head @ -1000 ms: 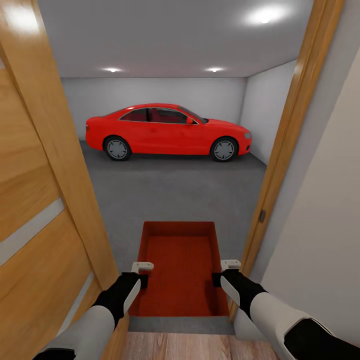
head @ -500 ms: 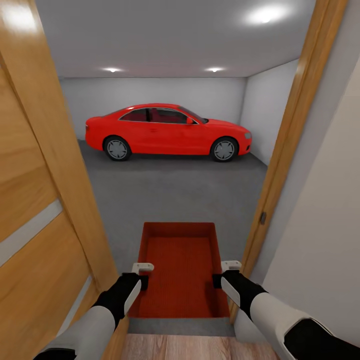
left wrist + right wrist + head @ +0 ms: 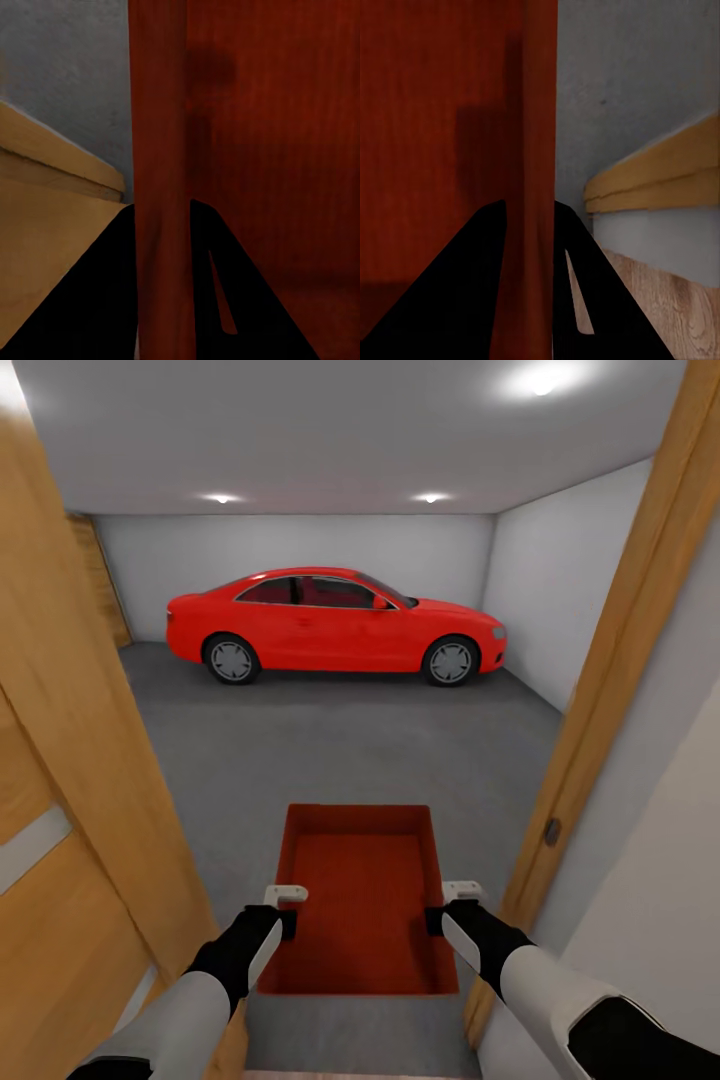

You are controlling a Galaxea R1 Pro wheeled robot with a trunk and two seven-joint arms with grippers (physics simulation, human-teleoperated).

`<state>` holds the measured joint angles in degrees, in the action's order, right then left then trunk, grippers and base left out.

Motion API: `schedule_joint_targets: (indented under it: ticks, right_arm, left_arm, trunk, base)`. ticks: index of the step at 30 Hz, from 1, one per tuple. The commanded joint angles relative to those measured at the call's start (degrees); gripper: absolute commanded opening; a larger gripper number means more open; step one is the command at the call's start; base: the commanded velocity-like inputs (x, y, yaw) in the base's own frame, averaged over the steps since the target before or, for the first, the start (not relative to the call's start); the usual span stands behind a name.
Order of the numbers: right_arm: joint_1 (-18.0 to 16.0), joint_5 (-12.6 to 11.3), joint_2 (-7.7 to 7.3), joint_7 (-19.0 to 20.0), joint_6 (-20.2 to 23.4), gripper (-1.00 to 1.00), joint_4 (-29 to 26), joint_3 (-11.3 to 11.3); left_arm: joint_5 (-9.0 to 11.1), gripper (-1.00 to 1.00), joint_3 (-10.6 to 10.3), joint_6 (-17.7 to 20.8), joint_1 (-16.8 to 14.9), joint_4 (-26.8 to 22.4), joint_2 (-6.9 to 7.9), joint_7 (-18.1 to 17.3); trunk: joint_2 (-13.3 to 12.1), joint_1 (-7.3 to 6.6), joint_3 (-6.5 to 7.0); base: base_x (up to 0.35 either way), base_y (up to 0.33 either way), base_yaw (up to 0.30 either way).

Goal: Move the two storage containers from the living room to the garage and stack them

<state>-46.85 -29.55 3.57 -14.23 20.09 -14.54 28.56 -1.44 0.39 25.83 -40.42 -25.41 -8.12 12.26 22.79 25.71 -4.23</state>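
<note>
I carry one orange-red storage container [image 3: 360, 890] in front of me, open side up and empty, in the garage doorway. My left gripper [image 3: 284, 916] is shut on its left wall, and my right gripper [image 3: 440, 913] is shut on its right wall. In the left wrist view the black fingers [image 3: 112, 300] straddle the container's rim [image 3: 161, 150]. The right wrist view shows the same clamp on the other rim [image 3: 536, 150]. Beneath and ahead lies the garage's dark grey concrete floor [image 3: 340, 750]. Only this one container is in view.
A glossy red car [image 3: 335, 622] is parked across the far end of the garage. An open honey-wood door [image 3: 70, 800] stands close on my left and the wooden door frame [image 3: 610, 690] close on my right. White walls enclose the room.
The view has advanced through the doorway: the door and frame have slid outward and the wood plank strip at the bottom has shrunk to a thin sliver. Both grippers hold the container as before.
</note>
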Motion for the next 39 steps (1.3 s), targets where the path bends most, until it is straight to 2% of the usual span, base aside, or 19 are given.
schedule_joint_targets:
  ticks: [1,39]
  right_arm:
    - [-0.08,-1.04,-0.05,-0.45,0.12,-1.00,-1.02,2.20]
    - [-0.08,-1.04,-0.05,-0.45,0.12,-1.00,-1.02,2.20]
  left_arm:
    - [-1.18,-1.00,-0.65,3.00,-0.01,2.39,0.56,0.48]
    - [-1.11,-1.00,-0.61,2.91,-0.01,2.30,0.56,0.48]
  trunk:
    - [0.13,0.07,-0.13]
    - [0.13,0.07,-0.13]
  base:
    - [0.322,0.000,0.000]
    - [0.322,0.000,0.000]
